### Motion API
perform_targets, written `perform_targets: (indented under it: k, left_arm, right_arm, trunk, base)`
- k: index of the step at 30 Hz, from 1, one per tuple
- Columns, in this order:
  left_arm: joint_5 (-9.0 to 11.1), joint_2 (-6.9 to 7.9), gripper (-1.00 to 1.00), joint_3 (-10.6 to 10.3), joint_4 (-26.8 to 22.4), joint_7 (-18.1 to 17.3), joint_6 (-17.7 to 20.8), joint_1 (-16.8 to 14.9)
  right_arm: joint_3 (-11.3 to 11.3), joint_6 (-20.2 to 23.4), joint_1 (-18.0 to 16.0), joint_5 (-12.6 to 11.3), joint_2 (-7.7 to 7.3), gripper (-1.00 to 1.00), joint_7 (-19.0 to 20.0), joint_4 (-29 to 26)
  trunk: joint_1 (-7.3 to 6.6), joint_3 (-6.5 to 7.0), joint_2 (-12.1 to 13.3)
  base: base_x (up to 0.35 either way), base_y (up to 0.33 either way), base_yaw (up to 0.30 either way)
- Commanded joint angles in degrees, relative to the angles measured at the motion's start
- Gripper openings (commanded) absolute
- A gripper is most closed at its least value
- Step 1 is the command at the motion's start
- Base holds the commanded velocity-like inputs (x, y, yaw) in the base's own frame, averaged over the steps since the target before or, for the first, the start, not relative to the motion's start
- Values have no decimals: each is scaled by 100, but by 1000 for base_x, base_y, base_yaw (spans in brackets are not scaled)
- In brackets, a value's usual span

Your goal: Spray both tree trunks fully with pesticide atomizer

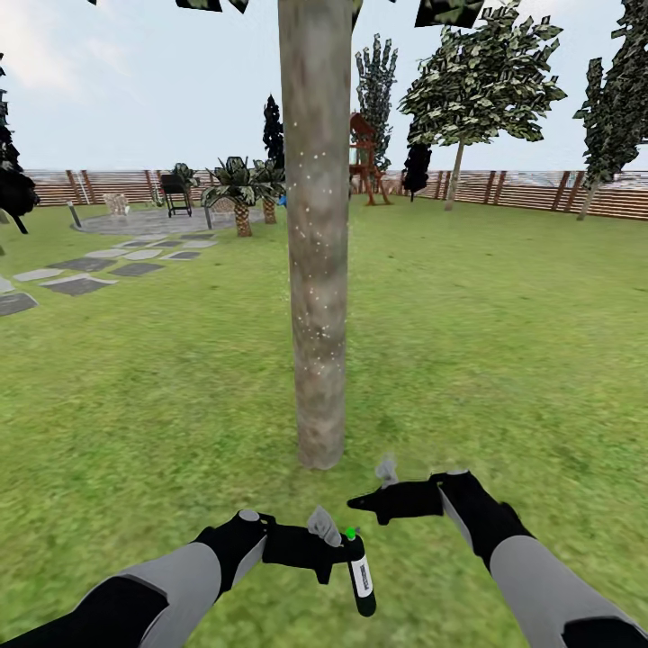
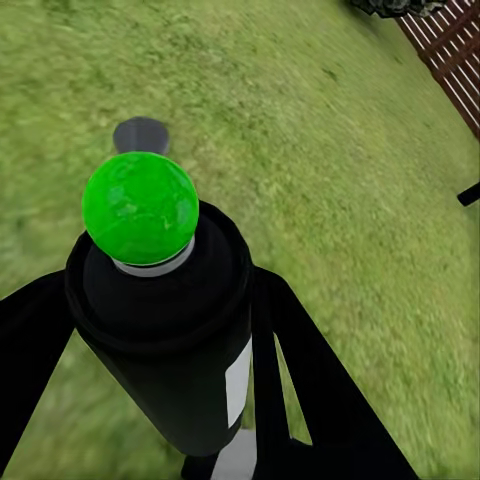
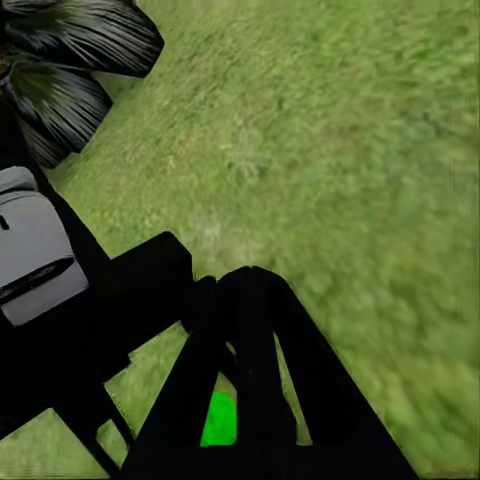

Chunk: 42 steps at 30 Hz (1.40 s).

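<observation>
One pesticide atomizer (image 1: pixel 360 571), green dot up, pinched by left gripper (image 1: pixel 335 551) low over grass. Right gripper (image 1: pixel 371 500) alongside, fingers pressed together. One speckled tree trunk (image 1: pixel 317 270) just ahead. Second tree (image 1: pixel 477 81) near fence (image 1: pixel 531 189).

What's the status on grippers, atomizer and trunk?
Left gripper shut on atomizer. Right gripper empty, jaws unclear. Trunk dead ahead, white specks on it; nothing in the way.

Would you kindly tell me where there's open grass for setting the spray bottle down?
Open lawn lies right of the tree trunk, and between the trunk and the paving stones. It is crowded right in front of me, where both grippers and the spray bottle are.
</observation>
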Motion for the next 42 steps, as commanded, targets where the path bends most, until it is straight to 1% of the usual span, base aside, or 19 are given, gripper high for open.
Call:
perform_targets:
  k: [1,6,19,22,23,24,25,27,28,30,31,34,35,36,37,39,40,41,42]
  left_arm:
    - [-27,0,-100,9,0,-2,-58,-4]
    - [-27,0,-100,9,0,-2,-58,-4]
    - [-27,0,-100,9,0,-2,-58,-4]
    - [-27,0,-100,9,0,-2,-58,-4]
    - [-27,0,-100,11,0,-2,-58,-4]
    - [-27,0,-100,14,0,-2,-58,-4]
    - [-27,0,-100,17,0,-2,-58,-4]
    - [-27,0,-100,18,0,-2,-58,-4]
    - [-27,0,-100,18,0,-2,-58,-4]
    - [-27,0,-100,21,0,-2,-58,-4]
    - [-27,0,-100,23,0,4,-58,-4]
    - [-27,0,-100,34,3,32,-58,-4]
    - [-29,0,-100,42,5,59,-60,-4]
    - [-28,0,-100,52,7,183,-59,-4]
    - [-27,0,-100,52,8,409,-60,-4]
    - [-17,0,-100,48,21,1354,-59,-4]
    - [-12,0,-100,47,24,1676,-59,-4]
    - [4,0,-100,46,31,2379,-60,-4]
    - [53,0,-100,47,42,3355,-64,-4]
  right_arm:
    - [38,54,-2,15,-2,-100,10,41]
    - [239,52,-2,34,7,-100,-6,194]
    - [264,40,-1,36,42,-100,-13,339]
    - [261,35,-1,36,33,-100,-20,380]
    - [245,42,-3,30,-25,-100,-138,370]
    - [234,58,-26,24,-160,-100,-353,312]
    - [221,76,-162,14,-394,-100,-652,190]
    - [187,83,-253,6,-718,-100,-964,148]
    - [30,85,-276,3,-863,-100,-1233,138]
    - [-405,76,-289,6,-983,-100,-1714,132]
    - [-606,67,-291,11,-1018,100,-1978,133]
    - [-862,43,-292,16,-1064,100,-2595,169]
    - [-926,-4,-290,17,-1077,100,-3007,233]
    - [-954,-103,-285,18,-1080,100,-3673,437]
    - [-965,-228,-276,16,-1077,100,-4250,694]
    - [-976,-902,-260,-2,-1063,100,-5498,1598]
    - [-976,-1169,-258,-7,-1056,100,-5764,1880]
    - [-976,-1764,-252,-10,-1040,100,-6195,2413]
    - [-979,-2531,-109,-9,-957,100,-6612,2869]
  trunk:
    - [0,-6,-4]
    - [0,-6,-4]
    - [0,-6,-4]
    - [0,-6,-4]
    - [0,-6,-4]
    - [0,-6,-4]
    - [0,-6,-4]
    - [0,-6,-4]
    - [0,-6,-4]
    - [0,-6,-4]
    - [0,-6,-4]
    - [0,-6,-4]
    - [0,-6,-4]
    - [0,-6,-4]
    - [0,-6,-4]
    - [0,-6,-4]
    - [0,-6,-4]
    - [0,-6,-4]
    - [0,-6,-4]
  base:
    - [0,0,0]
    - [0,0,0]
    - [0,0,0]
    - [0,0,0]
    - [0,0,0]
    - [0,0,0]
    - [0,0,0]
    - [0,0,0]
    - [0,0,0]
    - [0,0,0]
    - [0,0,0]
    - [0,0,0]
    - [0,0,0]
    - [0,0,0]
    - [0,0,0]
    - [0,0,0]
    - [0,0,0]
    - [0,0,0]
    - [0,0,0]
